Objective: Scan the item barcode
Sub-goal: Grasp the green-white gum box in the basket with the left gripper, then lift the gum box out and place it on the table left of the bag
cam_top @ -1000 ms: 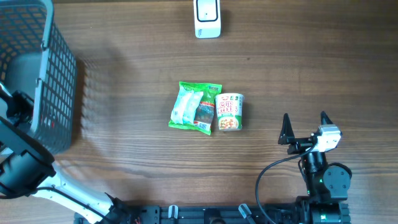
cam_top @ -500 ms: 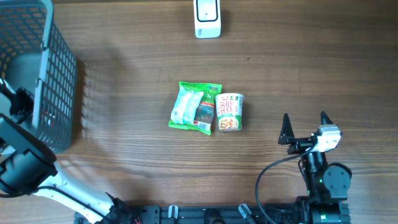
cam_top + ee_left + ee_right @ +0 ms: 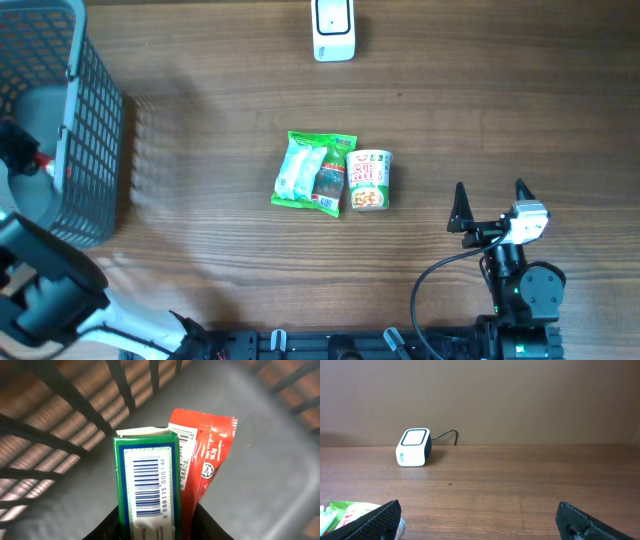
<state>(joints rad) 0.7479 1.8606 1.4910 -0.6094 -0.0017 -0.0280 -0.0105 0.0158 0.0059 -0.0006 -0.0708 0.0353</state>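
left arm: its gripper (image 3: 22, 150) is down inside the grey mesh basket (image 3: 95, 150) at the far left edge of the counter (image 3: 200, 250)

left fingers: from the wrist cam, the fingers (image 3: 112, 527) are pulled in narrow, clamped on a green box (image 3: 147, 460) and a red packet (image 3: 212, 455) together, both standing up between them

green box: narrow face toward the wrist cam, with a white panel and a barcode (image 3: 147, 482) printed in blue, lines running horizontal, super readable

red packet: pressed right against the box's right side and poking up a bit higher. It has a white patch with its own small barcode near the top edge

where the pair is: in the basket, over the grey basket floor, well apart from the scanner

scanner: small white scanner (image 3: 333, 28) at the far edge of the counter, about centre. The right wrist cam sees it too (image 3: 413, 447), with a dark cable trailing off behind it

right arm: the right gripper (image 3: 490, 190) sits at the near right of the counter, fingers (image 3: 377, 520) spread wide with nothing between them

middle of the counter: a green snack bag (image 3: 313, 172) lying flat, with a cup of noodles (image 3: 368, 180) on its side touching the bag's right edge
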